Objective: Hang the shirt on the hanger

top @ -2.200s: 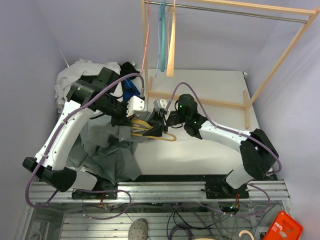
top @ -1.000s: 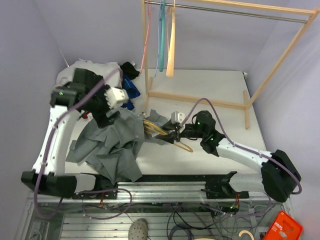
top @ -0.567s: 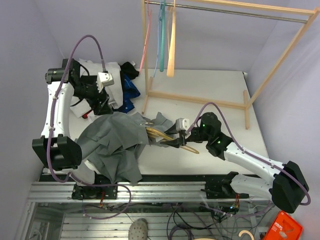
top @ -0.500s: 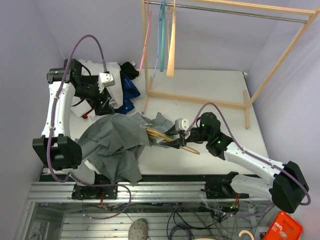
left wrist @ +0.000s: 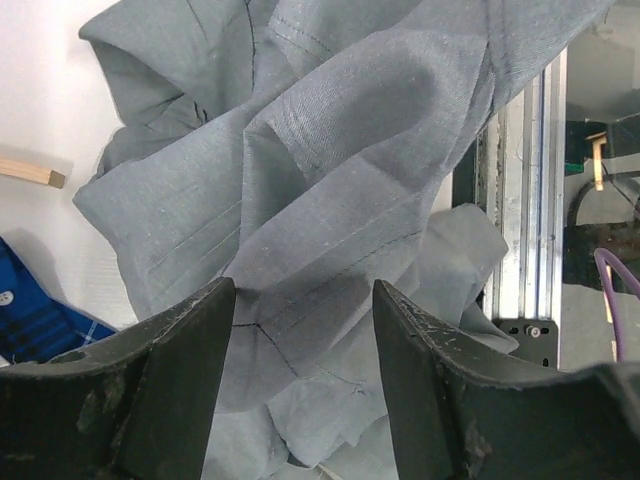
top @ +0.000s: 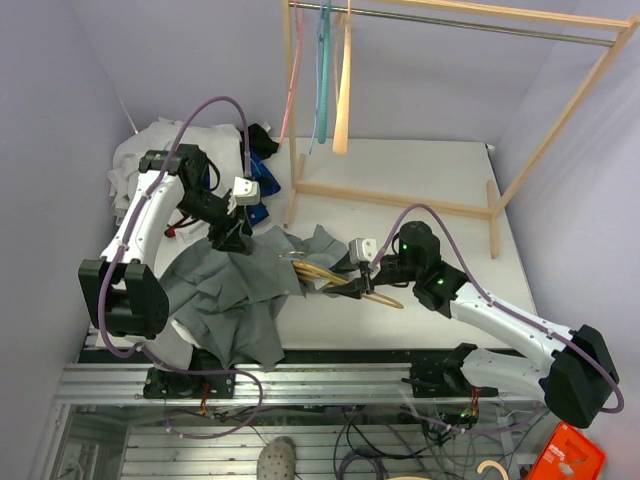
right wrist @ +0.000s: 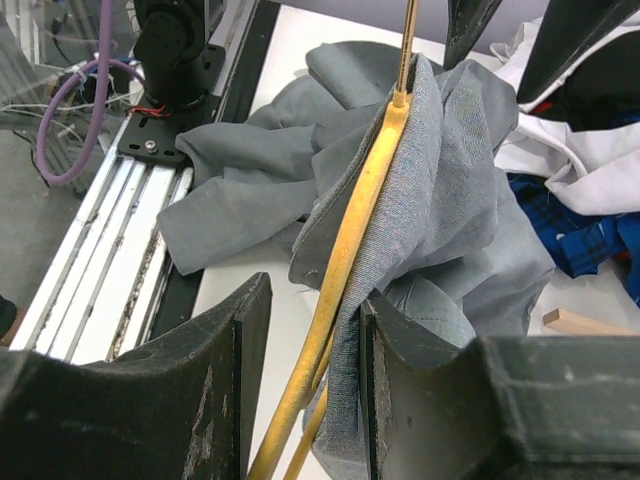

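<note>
The shirt is a big grey heap on the left side of the bench. Part of it hangs over the near edge onto the metal rails. One fold reaches to the right and lies over the near end of the hanger.

The hanger is yellow and lies low over the middle of the bench. In the right wrist view its yellow bar runs up between the two fingers, and grey cloth is draped along its right side. A thin metal hook sticks out of the far end.

The right tool is squeezed tight on the yellow bar. The dark fingers press in close on both sides of it.

The left tool points down at the top edge of the shirt. In its own view the tool has its fingers spread wide, with nothing pinched between them. Wrinkled grey cloth fills the gap below. I cannot tell if the tips touch it.

A white garment and a blue garment are piled at the back left, just past the shirt. A wooden rack stands at the back of the bench. A pink hanger, a teal hanger and a cream hanger hang from its rail.
</note>
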